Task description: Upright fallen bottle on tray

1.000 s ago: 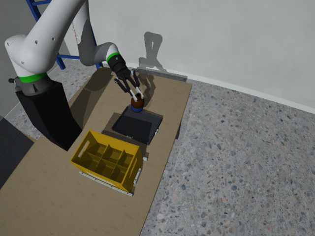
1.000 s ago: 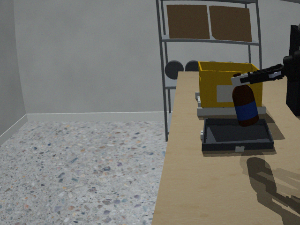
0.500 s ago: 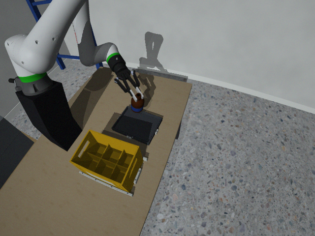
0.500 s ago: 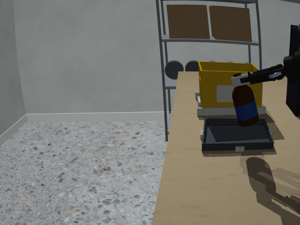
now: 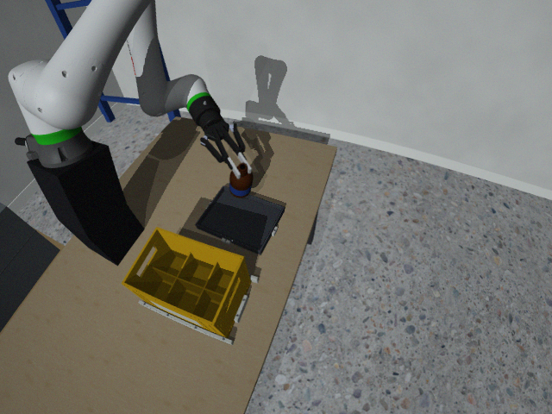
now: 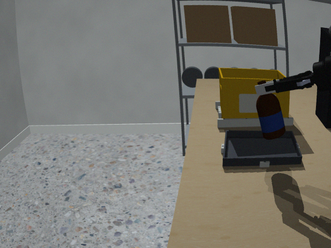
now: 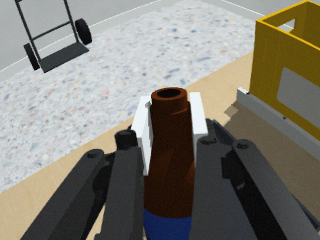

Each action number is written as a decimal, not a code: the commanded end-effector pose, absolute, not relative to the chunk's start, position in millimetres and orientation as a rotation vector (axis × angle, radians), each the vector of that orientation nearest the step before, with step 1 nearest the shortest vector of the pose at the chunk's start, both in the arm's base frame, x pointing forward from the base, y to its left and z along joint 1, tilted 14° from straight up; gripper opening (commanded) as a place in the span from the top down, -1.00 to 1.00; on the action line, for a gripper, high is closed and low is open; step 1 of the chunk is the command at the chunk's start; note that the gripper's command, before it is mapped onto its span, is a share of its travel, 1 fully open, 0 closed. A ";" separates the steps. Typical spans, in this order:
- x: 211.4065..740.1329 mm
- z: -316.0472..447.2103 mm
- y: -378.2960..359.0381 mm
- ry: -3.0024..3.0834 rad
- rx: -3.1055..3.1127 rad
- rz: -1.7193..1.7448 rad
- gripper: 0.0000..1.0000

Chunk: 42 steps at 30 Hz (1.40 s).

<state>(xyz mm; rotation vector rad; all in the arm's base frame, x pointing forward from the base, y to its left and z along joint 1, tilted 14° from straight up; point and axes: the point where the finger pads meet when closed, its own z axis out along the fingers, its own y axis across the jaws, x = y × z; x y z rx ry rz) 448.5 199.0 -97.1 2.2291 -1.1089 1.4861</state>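
A brown bottle [image 5: 241, 181] [image 6: 270, 117] [image 7: 170, 180] with a blue label hangs nearly upright, slightly tilted, with its base over the back part of the dark tray [image 5: 235, 229] [image 6: 261, 158]. My gripper [image 5: 241, 166] [image 6: 263, 87] [image 7: 171, 109] is shut on the bottle's neck, reaching in from the side with its white pads on both sides of the neck. I cannot tell whether the bottle's base touches the tray floor. The yellow crate [image 5: 187, 278] [image 6: 240, 88] [image 7: 294, 67] stands level on the table next to the tray.
The wooden table [image 5: 89, 356] [image 6: 227, 202] carries the tray and crate. The robot's black base [image 5: 84, 200] stands at the table's left. A metal shelf rack [image 6: 181, 80] stands behind the table. A hand truck [image 7: 50, 34] stands on the floor by the wall.
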 end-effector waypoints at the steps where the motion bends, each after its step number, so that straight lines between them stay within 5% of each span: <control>1: 448.5 -97.0 198.9 -1.109 2.229 1.486 1.00; 42: 443.7 -102.1 178.9 -1.109 2.229 1.486 1.00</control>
